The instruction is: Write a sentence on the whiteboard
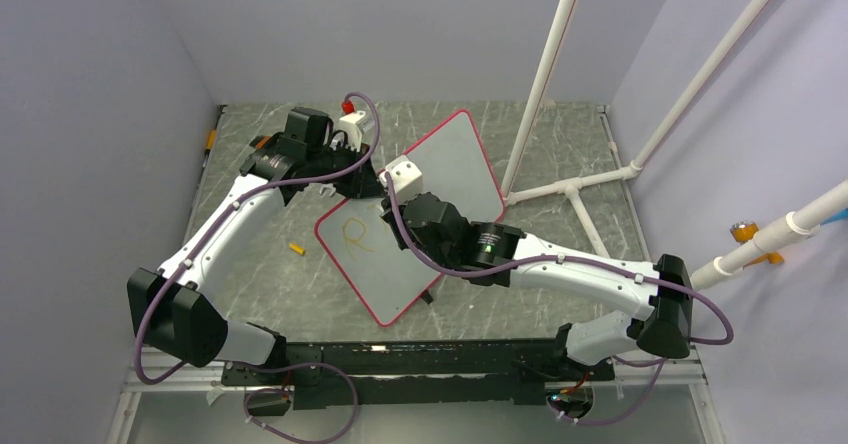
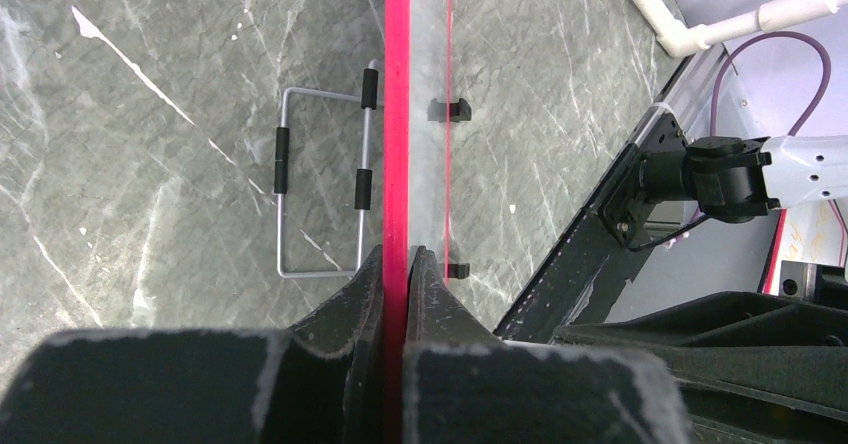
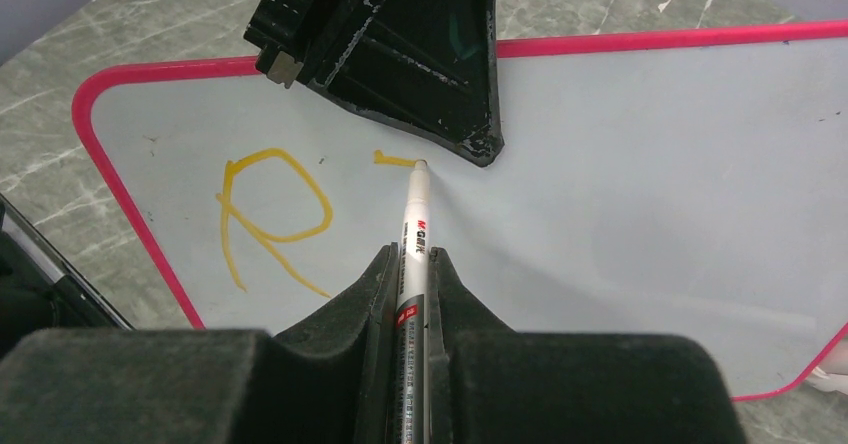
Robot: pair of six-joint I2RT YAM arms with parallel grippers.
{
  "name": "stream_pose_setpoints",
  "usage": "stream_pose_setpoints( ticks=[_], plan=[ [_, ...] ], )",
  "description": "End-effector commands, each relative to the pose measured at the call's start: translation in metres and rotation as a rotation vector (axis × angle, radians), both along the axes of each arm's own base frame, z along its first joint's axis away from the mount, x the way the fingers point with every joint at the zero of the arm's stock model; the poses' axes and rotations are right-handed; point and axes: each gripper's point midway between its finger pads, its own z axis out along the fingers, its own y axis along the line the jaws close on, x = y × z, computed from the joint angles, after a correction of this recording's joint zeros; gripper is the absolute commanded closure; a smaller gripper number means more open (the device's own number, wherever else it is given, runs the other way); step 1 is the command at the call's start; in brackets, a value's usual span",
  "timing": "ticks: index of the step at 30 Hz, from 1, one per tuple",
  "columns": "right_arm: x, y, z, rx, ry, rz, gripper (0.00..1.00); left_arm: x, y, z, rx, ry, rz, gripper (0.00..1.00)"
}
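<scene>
The whiteboard (image 1: 455, 159) is propped up at a tilt, diagonally over the marble table, pale grey with a red-pink rim. My left gripper (image 2: 398, 254) is shut on its rim (image 2: 398, 114), seen edge-on; it grips the board's left edge in the top view (image 1: 368, 171). My right gripper (image 3: 412, 254) is shut on a white marker pen (image 3: 414, 224), over the board's middle (image 1: 392, 202). The pen's tip touches the board (image 3: 650, 194). The sentence (image 3: 270, 214) is an orange "R" plus a short stroke (image 3: 393, 159) ending at the tip. The "R" also shows in the top view (image 1: 357, 234).
A small yellow cap (image 1: 296, 249) lies on the table left of the board. A wire stand (image 2: 320, 184) and black clips (image 2: 448, 111) show at the board's back. White pipes (image 1: 560, 54) rise at the right. Walls close in on three sides.
</scene>
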Motion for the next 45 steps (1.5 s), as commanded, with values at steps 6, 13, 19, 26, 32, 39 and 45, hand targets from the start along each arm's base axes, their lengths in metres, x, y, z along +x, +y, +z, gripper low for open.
stream_pose_setpoints(
  ticks=[6, 13, 19, 26, 32, 39, 45],
  plan=[
    [0.006, -0.008, -0.001, -0.004, -0.005, -0.03, 1.0, 0.033, 0.011, 0.009, 0.098, -0.205, 0.053, 1.0],
    [0.002, -0.023, 0.01, 0.037, -0.014, -0.048, 1.0, 0.035, 0.013, 0.008, 0.111, -0.209, 0.068, 1.0],
    [0.004, -0.039, 0.008, 0.052, -0.007, -0.083, 1.0, 0.035, 0.013, 0.008, 0.111, -0.205, 0.064, 1.0],
    [0.011, -0.054, 0.008, 0.093, 0.016, -0.111, 1.0, 0.035, 0.013, 0.007, 0.111, -0.205, 0.065, 1.0],
    [0.017, -0.059, 0.01, 0.102, 0.019, -0.117, 1.0, 0.034, 0.013, 0.008, 0.111, -0.21, 0.064, 1.0],
    [0.022, -0.061, 0.016, 0.129, 0.021, -0.104, 1.0, 0.034, 0.014, 0.008, 0.117, -0.211, 0.066, 1.0],
    [0.026, -0.058, 0.016, 0.14, 0.02, -0.086, 1.0, 0.034, 0.014, 0.009, 0.116, -0.22, 0.066, 1.0]
  ],
)
